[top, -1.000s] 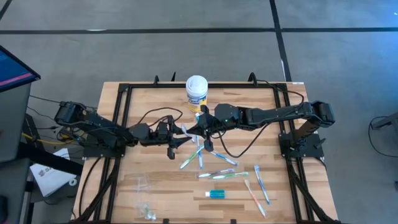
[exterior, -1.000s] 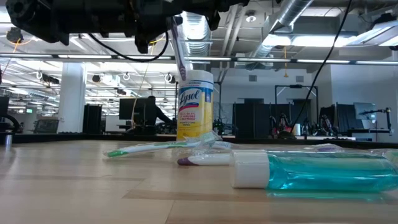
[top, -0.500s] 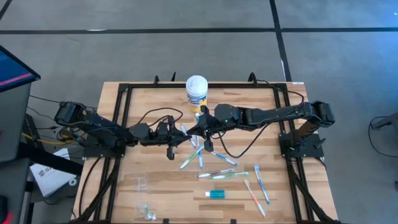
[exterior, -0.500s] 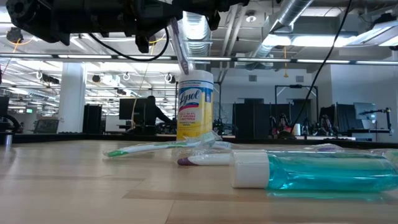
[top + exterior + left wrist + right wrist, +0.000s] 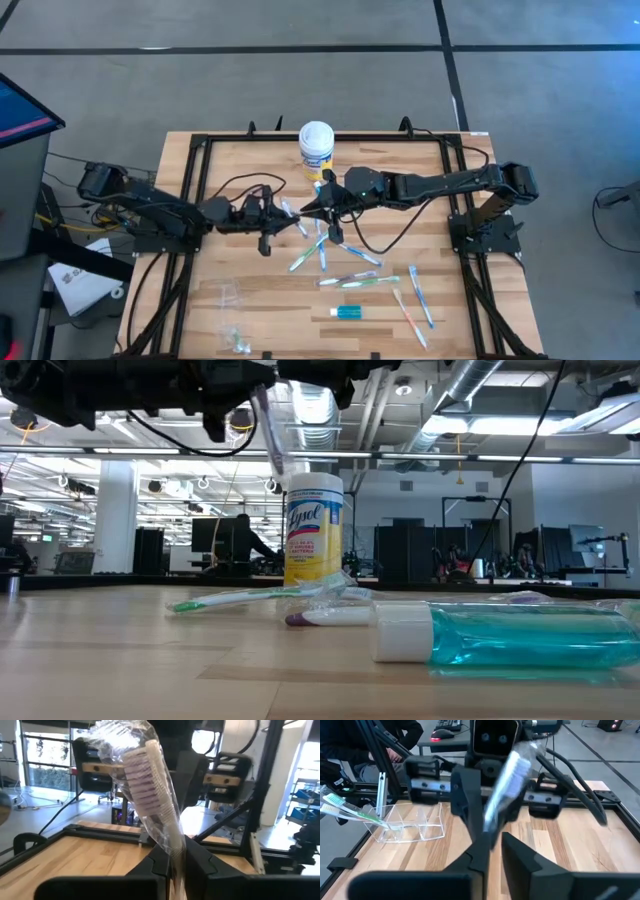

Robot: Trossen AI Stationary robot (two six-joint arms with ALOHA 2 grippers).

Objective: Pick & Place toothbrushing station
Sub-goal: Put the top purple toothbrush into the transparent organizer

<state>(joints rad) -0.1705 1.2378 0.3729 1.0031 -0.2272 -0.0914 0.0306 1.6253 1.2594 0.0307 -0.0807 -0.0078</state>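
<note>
Left gripper (image 5: pixel 283 208) backed off from right gripper (image 5: pixel 308 209), pinching wrapped toothbrush (image 5: pixel 150 790).
Right jaws parting; clear them fully before carrying.

Even overhead light is falling on the wooden table (image 5: pixel 250 300), leaving only faint, soft shadows under the arms. From table height, the ceiling lamps (image 5: pixel 445 422) are glaring white, and the mouthwash bottle (image 5: pixel 510 633) close to the lens is blurring. On the left wrist, bright windows (image 5: pixel 47 757) are washing out the background. The wrapped toothbrush (image 5: pixel 507 782) is smearing out of focus.
</note>
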